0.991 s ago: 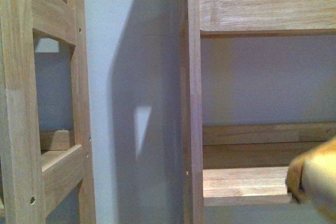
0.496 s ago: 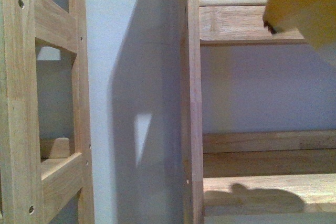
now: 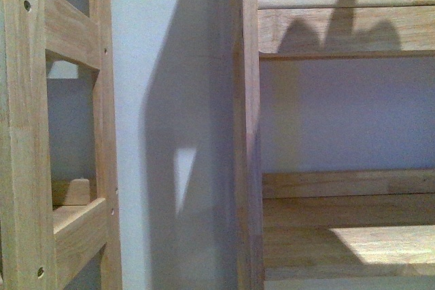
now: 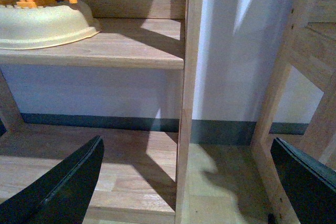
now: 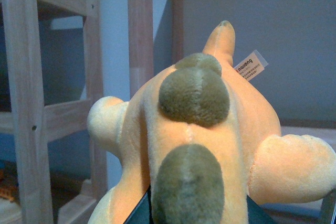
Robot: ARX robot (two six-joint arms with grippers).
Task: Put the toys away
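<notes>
Plush animal (image 5: pixel 199 145) now out of front view. Right gripper (image 5: pixel 199 212) clamps it; left gripper (image 4: pixel 184 192) fingers apart, empty. Risk: limbs bulging beyond fingers snag shelf post (image 5: pixel 139 30).

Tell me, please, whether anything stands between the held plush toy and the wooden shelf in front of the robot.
Nothing visible does. The plush toy is held before the wall, and the lower shelf board in the front view is bare as far as it shows. Only the upright post stands beside that opening, at its left.
</notes>
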